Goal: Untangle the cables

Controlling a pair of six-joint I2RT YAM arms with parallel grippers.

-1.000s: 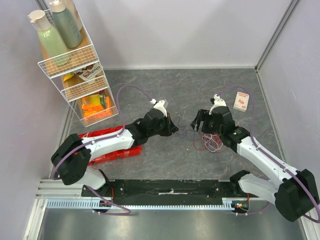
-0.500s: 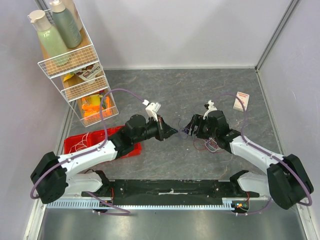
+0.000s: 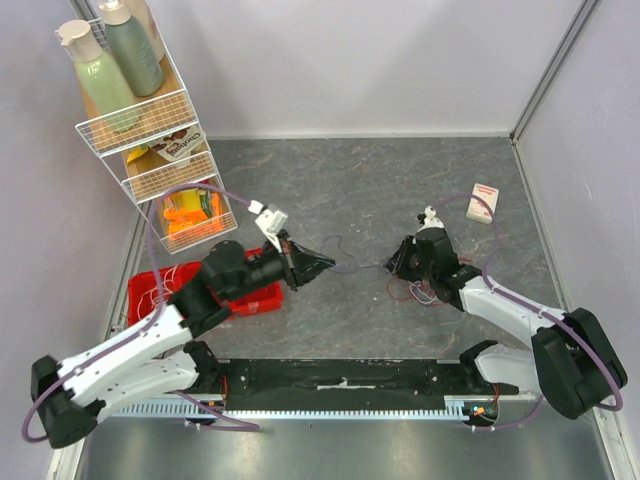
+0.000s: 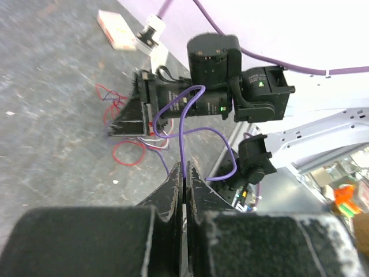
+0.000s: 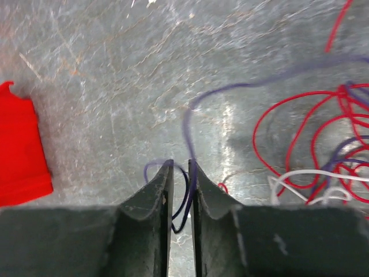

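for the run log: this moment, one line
left hand shut on thin purple cable | right hand slightly open around it | red-white cable tangle beside

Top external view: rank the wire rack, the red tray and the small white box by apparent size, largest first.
1. Wire rack, though it stands tall, nearer the camera, which may inflate it.
2. Red tray, partly hidden under the left arm.
3. Small white box, clearly the smallest.

— Under the cables [image 3: 422, 292]: grey table [image 3: 380, 190], mottled like stone, faintly glossy?
— Yes. Thin, smooth plastic sheathing in red, purple, white. Left of the cables, shiny red plastic tray [image 3: 143, 300], white coated-wire rack [image 3: 135, 120]; matt, grainy black fingers [image 5: 151, 199].
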